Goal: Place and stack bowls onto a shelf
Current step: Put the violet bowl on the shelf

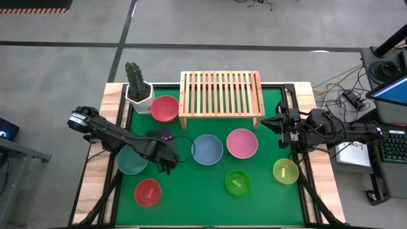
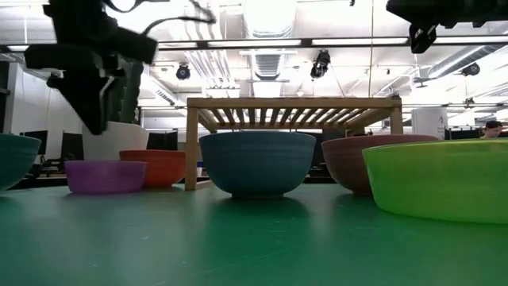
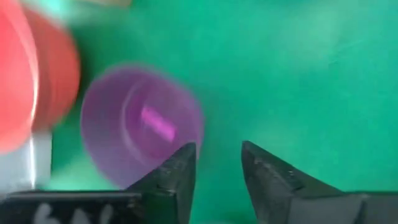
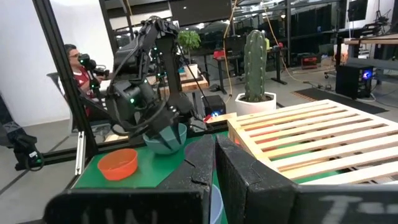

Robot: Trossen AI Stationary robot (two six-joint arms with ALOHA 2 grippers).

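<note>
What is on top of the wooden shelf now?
Nothing lies on the shelf; its slatted top is bare in the high view. No bowl is stacked there. The space under it is partly hidden.

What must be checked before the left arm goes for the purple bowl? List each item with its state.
1. Left gripper open: ok, a gap shows between its fingers.
2. Left gripper empty: ok.
3. Purple bowl upright, a pink piece inside it: ok.
4. Fingers lined up on the bowl's rim: not ok; in the wrist view the bowl sits off to one side of them.
5. Clear of the red bowl beside it: cannot tell.
6. Shelf top free: ok. Right gripper waits shut at the shelf's right end.
</note>
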